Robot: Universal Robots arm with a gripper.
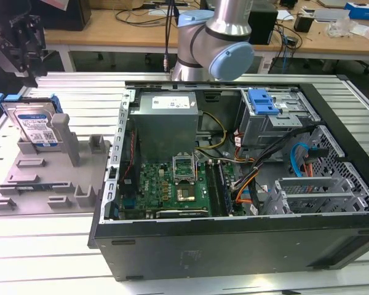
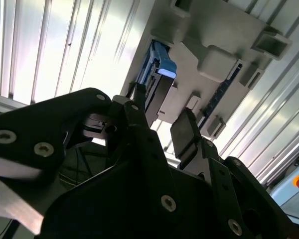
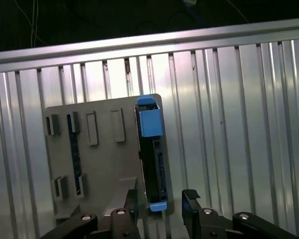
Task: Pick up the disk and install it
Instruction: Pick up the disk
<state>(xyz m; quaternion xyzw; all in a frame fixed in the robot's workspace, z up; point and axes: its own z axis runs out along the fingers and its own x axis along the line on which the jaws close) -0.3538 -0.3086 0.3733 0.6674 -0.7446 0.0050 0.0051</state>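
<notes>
The disk (image 1: 37,126), a silver hard drive with a white-and-blue label in a blue carrier, stands on edge in a grey holder (image 1: 49,178) at the exterior view's left. My black gripper (image 1: 26,61) hangs just above and behind it, apart from it. Both wrist views look down on the disk (image 3: 152,154) (image 2: 158,79) edge-on. The gripper (image 3: 159,201) (image 2: 159,124) is open, one finger on each side of the disk's line. Nothing is held between the fingers.
An open computer case (image 1: 234,227) lies on the ribbed metal table (image 1: 43,258), at the exterior view's right. Inside are a grey power-supply box (image 1: 166,120), a motherboard (image 1: 172,184), cables and a drive cage with a blue latch (image 1: 262,101). The arm's base (image 1: 215,37) stands behind the case.
</notes>
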